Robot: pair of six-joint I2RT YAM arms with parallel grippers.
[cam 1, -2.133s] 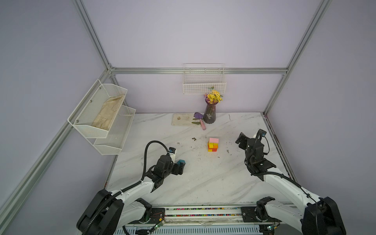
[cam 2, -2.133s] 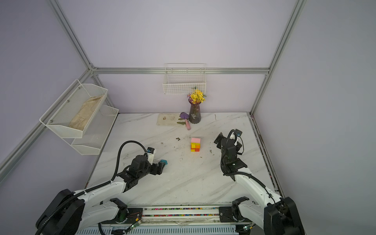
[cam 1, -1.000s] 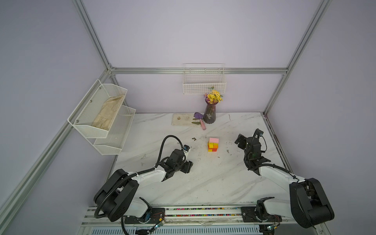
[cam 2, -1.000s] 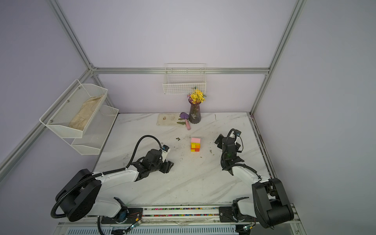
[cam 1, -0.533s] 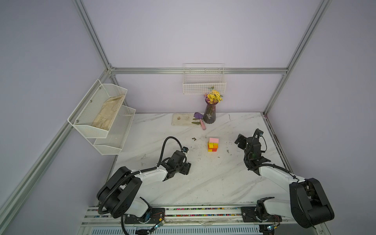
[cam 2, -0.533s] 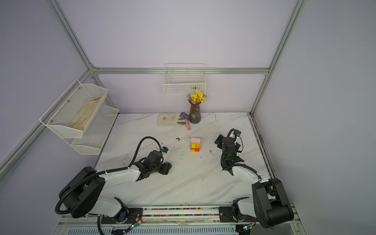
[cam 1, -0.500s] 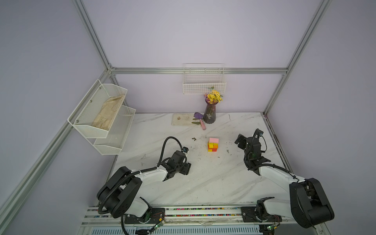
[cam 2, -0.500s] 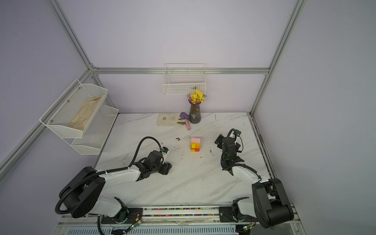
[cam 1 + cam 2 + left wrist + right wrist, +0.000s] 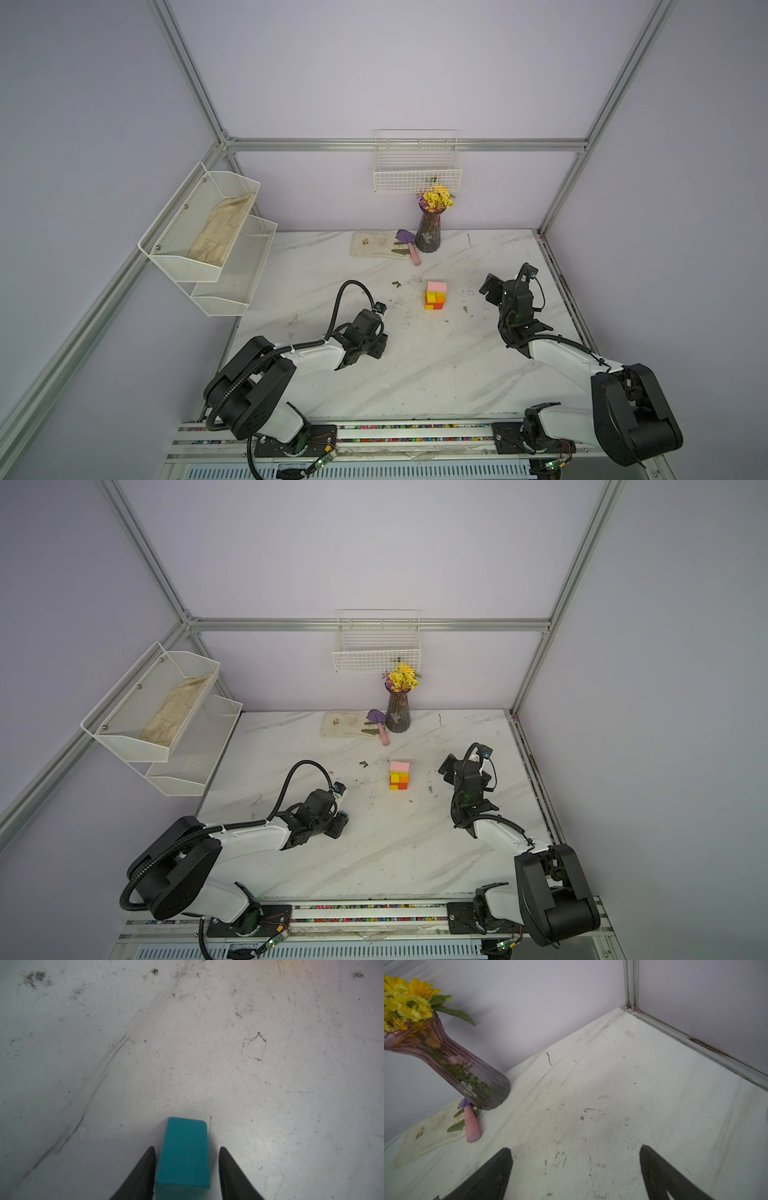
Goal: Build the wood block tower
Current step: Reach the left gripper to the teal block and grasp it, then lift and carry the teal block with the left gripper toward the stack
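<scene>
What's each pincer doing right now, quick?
Left pincer: open around the teal block, a gap showing on one side.
Right pincer: wide open, holding nothing.

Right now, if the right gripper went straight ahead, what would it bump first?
Nothing near. Ahead of the right gripper lies only bare table, then the back wall. The vase stands off to one side. It may slant down and touch table first.

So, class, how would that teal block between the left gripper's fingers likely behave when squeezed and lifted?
The teal block looks rigid: crisp straight edges, so it probably won't flex. Its flat faces suggest it would slide or stay put rather than roll. The matte surface likely gives the fingers fair grip.
</scene>
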